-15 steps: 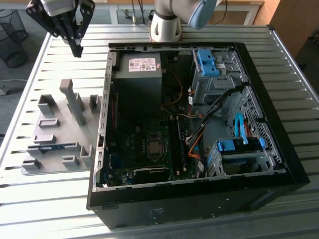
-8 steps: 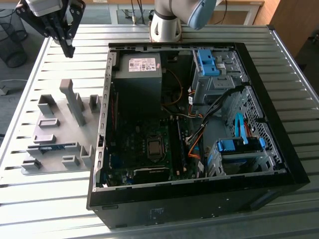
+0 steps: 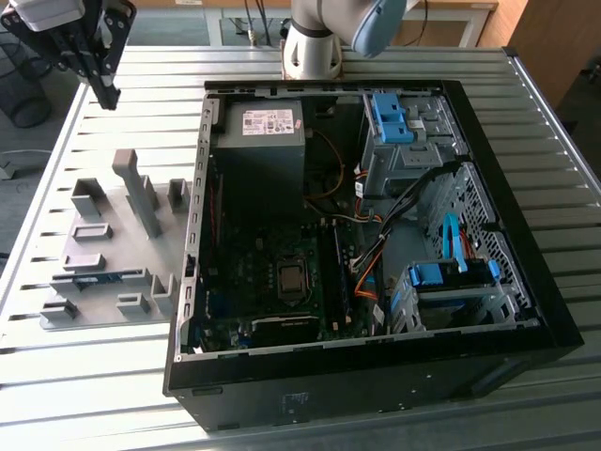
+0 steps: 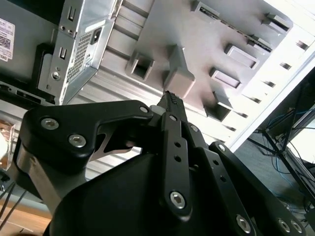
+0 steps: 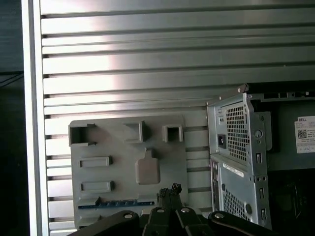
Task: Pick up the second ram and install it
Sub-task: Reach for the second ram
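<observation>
The claw point(image 3: 110, 97), closed on nothing, hung above the counter point(image 3: 141, 132) at twelve o'clock from the ram point(image 3: 94, 278) in its holder point(image 3: 113, 221).

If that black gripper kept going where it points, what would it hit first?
Most likely the grey plastic holder plate, near its tall upright block; the gripper points at it, though depth is unclear.

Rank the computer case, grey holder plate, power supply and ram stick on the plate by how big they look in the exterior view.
Largest to smallest:
1. computer case
2. grey holder plate
3. power supply
4. ram stick, lying in its slot on the plate

No two look alike in size.
</observation>
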